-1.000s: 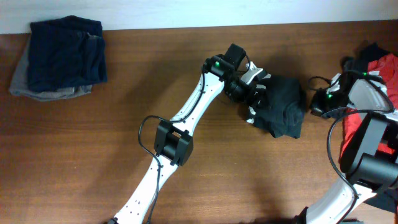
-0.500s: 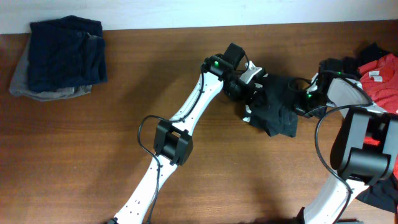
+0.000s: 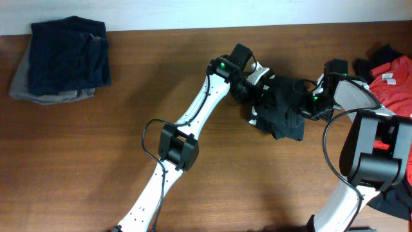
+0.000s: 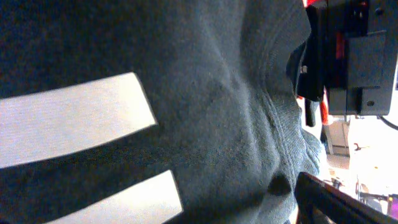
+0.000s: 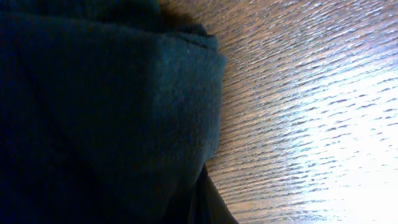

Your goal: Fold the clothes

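Fabric of the blackish-green garment [image 3: 283, 116] lies bunched on the table [image 3: 129, 135], at about 2 o'clock from the table's middle in the overhead view. The left gripper [image 3: 256, 96] stands at its 9 o'clock edge, jaws spread wide with the cloth between them but not pinched. Its wrist camera is filled by the weave and two white stripes [image 4: 74, 118].

The right gripper [image 3: 308, 103] is at the garment's 3 o'clock edge with jaws fully closed; whether any cloth is caught in them I cannot tell; its own view shows only a dark fold [image 5: 99, 118] beside bare wood. A second ago this arm was farther toward 3 o'clock, near the red clothes [image 3: 393, 74]; it has come in to the garment, and the bundle is now narrower and pushed toward 9 o'clock. The left arm has almost not moved.

A navy garment [image 3: 64, 55] on a grey garment [image 3: 26, 90] lies at 10 o'clock, unchanged.
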You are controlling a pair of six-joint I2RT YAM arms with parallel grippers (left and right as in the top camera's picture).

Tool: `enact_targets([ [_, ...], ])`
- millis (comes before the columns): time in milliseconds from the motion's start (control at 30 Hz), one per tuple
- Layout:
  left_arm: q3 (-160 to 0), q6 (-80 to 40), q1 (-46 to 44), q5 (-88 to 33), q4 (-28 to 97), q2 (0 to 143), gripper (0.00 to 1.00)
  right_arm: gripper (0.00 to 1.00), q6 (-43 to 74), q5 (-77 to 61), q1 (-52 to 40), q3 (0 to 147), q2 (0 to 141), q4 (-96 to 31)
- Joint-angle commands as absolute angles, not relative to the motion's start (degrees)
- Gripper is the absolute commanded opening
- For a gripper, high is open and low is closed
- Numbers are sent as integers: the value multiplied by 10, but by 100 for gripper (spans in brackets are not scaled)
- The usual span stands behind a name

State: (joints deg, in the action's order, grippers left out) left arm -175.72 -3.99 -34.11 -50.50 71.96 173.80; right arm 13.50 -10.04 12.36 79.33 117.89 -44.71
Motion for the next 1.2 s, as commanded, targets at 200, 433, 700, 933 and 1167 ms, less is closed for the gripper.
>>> enact_targets([
  [200, -1744, -46, -358, -456, 702, 1772, 72, 6, 140, -133, 109, 787, 1197, -443],
  [433, -1744, -45, -366, -456, 698, 1772, 9, 5, 140, -150, 109, 787, 1197, -443],
  [700, -1744, -28, -359, -456, 686, 1772, 0, 5, 140, -150, 109, 787, 1196, -455],
  [933, -1744, -28, -328, -555, 669, 1772, 0, 6, 140, -155, 121, 795, 1196, -464],
  [1167, -1744, -28, -339, -620, 666, 1772, 86, 11, 140, -177, 135, 797, 1196, -461],
])
